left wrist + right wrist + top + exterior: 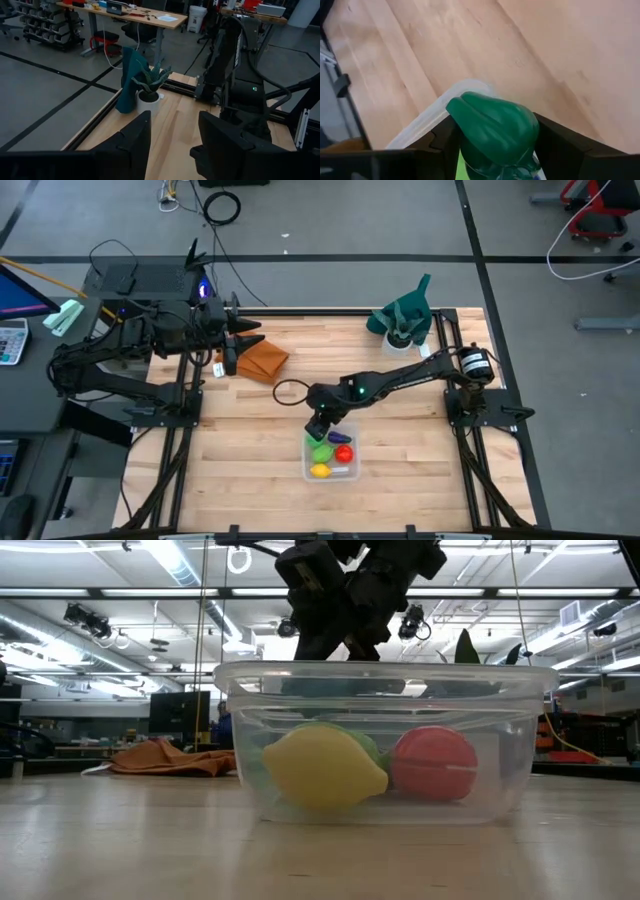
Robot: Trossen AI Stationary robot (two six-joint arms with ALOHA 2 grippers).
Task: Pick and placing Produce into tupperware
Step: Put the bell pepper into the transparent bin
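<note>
The clear square tub (307, 462) stands near the table's near edge. Inside it lie a yellow piece (320, 471), a red one (345, 453), a light green one (322, 450) and a purple one (340, 438). The low view shows the yellow piece (322, 772) and the red one (434, 764) through the tub wall (500, 740). My right gripper (320, 426) hangs over the tub's far left corner, shut on a dark green toy vegetable (492, 127). My left gripper (252, 340) waits open at the far left, above the orange-brown cloth. My right gripper (495, 150) pinches the dark green vegetable between its two fingers, one finger (445, 142) on each side of its body (470, 125). It comes from above, pointing down. The vegetable is about level with the tub's rim (427, 120), not yet clear of it.
An orange-brown cloth (262, 360) lies at the far left. A dark green cloth with a white cup (400, 325) sits at the far right corner. A black cable loop (288, 391) sticks out from the right arm above the wood. Bare wood lies left and right of the tub.
</note>
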